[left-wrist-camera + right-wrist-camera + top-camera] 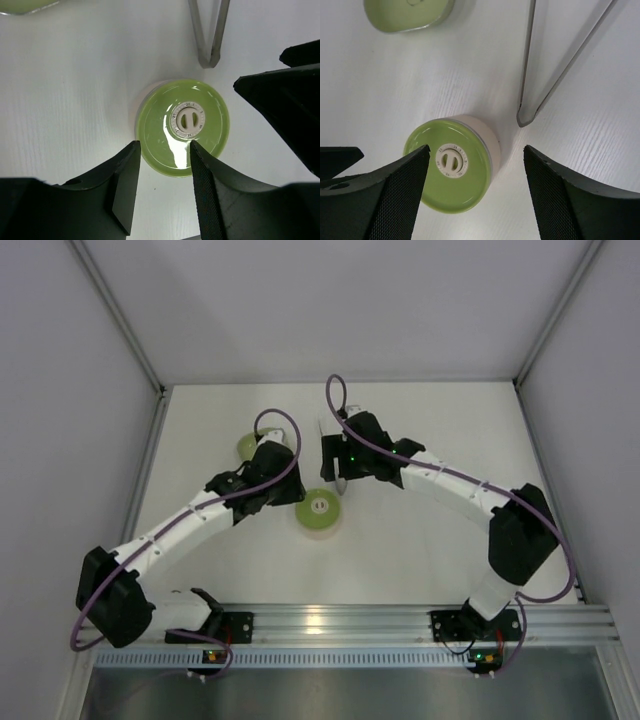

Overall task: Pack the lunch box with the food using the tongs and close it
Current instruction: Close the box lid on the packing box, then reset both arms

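Note:
The lunch box [320, 512] stands in the middle of the table with its green lid [451, 170] on it, the white centre up. No food shows in any view. The tongs [560, 65] lie flat on the table just beyond the box, their joined end [209, 55] pointing at it. My left gripper [164, 145] hangs open above the near edge of the lid [182, 127], nothing between its fingers. My right gripper [476, 148] is open wide above the box, holding nothing. In the top view both grippers [290, 495] [338, 478] hover close over the box.
A pale green rounded-square dish [248, 447] sits behind the left gripper and shows at the top edge of both wrist views [407, 12]. The right arm's black body [285, 110] fills the right side of the left wrist view. White walls enclose the table.

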Tool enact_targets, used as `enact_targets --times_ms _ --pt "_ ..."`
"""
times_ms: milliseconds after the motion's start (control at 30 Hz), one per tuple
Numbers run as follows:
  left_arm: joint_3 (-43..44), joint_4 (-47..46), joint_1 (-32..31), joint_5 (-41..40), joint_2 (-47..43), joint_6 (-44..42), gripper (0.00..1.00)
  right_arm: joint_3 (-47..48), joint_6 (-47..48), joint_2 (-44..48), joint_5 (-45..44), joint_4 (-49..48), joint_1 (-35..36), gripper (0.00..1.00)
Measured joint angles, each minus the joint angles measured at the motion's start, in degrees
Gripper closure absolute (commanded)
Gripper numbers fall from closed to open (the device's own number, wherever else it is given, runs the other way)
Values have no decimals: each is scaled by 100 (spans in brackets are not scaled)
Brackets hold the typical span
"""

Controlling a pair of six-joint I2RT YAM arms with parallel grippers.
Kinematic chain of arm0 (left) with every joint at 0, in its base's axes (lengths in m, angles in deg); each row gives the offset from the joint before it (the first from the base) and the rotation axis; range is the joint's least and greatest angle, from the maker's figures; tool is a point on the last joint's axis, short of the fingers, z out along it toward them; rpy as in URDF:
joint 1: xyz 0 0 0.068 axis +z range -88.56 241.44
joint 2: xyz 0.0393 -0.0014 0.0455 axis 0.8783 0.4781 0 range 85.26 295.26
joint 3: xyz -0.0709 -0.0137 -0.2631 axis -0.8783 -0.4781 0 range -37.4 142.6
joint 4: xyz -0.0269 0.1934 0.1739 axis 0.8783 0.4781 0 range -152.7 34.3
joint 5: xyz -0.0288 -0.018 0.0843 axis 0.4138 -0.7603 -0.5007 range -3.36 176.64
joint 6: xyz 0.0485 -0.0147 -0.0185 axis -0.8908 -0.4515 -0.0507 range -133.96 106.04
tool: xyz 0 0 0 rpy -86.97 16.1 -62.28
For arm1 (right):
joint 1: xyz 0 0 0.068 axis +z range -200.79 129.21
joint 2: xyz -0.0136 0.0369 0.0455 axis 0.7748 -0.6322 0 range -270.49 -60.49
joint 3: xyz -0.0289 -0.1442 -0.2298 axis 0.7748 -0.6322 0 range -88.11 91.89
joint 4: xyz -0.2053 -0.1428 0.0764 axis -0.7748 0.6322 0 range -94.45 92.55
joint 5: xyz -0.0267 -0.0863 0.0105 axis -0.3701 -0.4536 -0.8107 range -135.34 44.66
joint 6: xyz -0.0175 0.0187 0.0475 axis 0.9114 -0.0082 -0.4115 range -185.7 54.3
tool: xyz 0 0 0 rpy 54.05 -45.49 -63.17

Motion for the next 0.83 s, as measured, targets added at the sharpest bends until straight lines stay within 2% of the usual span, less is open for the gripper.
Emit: enact_targets --times_ms 133,267,500,800,833 --pt "490 109 0 -109 -39 -173 48 63 39 369 -79 46 0 24" --pt "1005 297 0 -319 -181 -358 42 61 48 885 -245 105 -20 23" --pt "1766 562 0 -671 -713 -713 28 -142 105 2398 -846 138 -149 18" --pt "2192 931 0 -907 -1021 -1069 23 -597 205 3998 -1849 313 -297 15" --pt "2225 975 0 -931 -1025 -1106 22 -627 223 4094 -1926 341 -306 11"
